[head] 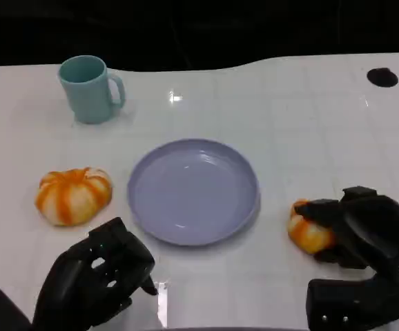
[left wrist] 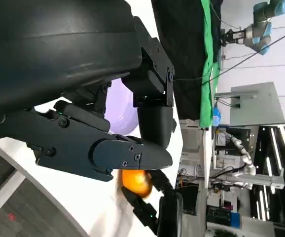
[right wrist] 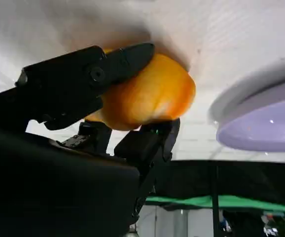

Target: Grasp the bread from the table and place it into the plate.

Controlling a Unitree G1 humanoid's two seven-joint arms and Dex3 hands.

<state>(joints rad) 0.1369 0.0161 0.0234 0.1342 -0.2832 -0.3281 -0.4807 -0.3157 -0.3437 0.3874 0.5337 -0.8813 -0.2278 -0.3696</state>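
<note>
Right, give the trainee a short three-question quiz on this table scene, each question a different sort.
1. True or false: the purple plate has bread in it.
2. Which hand has its fingers around the orange bread roll? A) left hand B) right hand
3. Fill in: the teal ____ stands beyond the plate, on the robot's left.

Key: 1 false; 2 B; 3 mug. A second, striped bread lies untouched left of the plate.

My right hand (head: 365, 227) is matt black plastic; the bread (head: 308, 231) looks smooth and glazed, the plate (head: 194, 191) glossy plastic, the table (head: 289, 124) shiny white
</note>
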